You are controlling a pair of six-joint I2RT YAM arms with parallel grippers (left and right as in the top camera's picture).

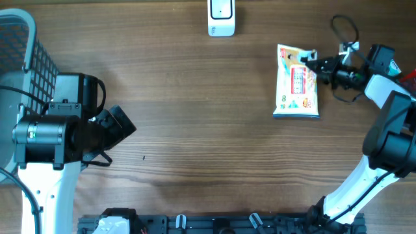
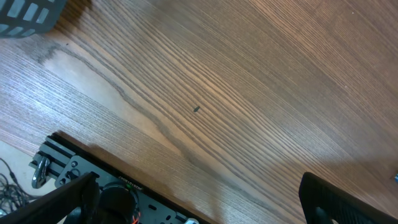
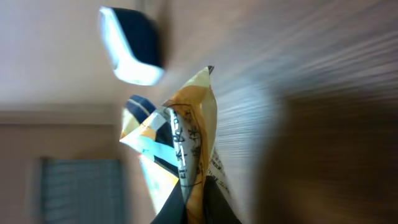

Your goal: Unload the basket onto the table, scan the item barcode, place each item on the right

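Table: brown wood grain [image 1: 195, 143]; a black rail [image 1: 214, 224] runs along its near edge.
Right gripper: [image 1: 311, 64] jaws pinched fully together on the packet's upper right corner, the arm reaching in from the table's right side.
Packet: [image 1: 297, 81] white and orange snack pack, stretching out ahead of the right fingertips and off to one side. Its pinched corner is held up off the wood by the right gripper, though whether the rest is raised I cannot tell.
Right wrist view: badly blurred; the packet shows edge-on straight ahead of the fingers, as crumpled yellow and blue film.
Barcode: too small to make out on any face.
Scanner: [image 1: 221, 18] white box with a dark window at the table's far edge, well apart from the right gripper and beyond the packet. Only wood lies between packet and scanner. In the right wrist view it is a blurred white and dark shape above the packet.
Cable: [image 1: 344, 29] black loop just behind the right gripper, trailing along the wrist.
Left gripper: [image 1: 116, 133] jaws spread wide with nothing between them, hanging over the wood far from the packet. Its fingers [image 2: 336, 199] frame the lower corners of its own view.
Basket: [image 1: 26, 45] grey mesh, just behind the left gripper at the table's left edge.
Speck: [image 2: 196, 109] small dark mark on the wood ahead of the left fingers.
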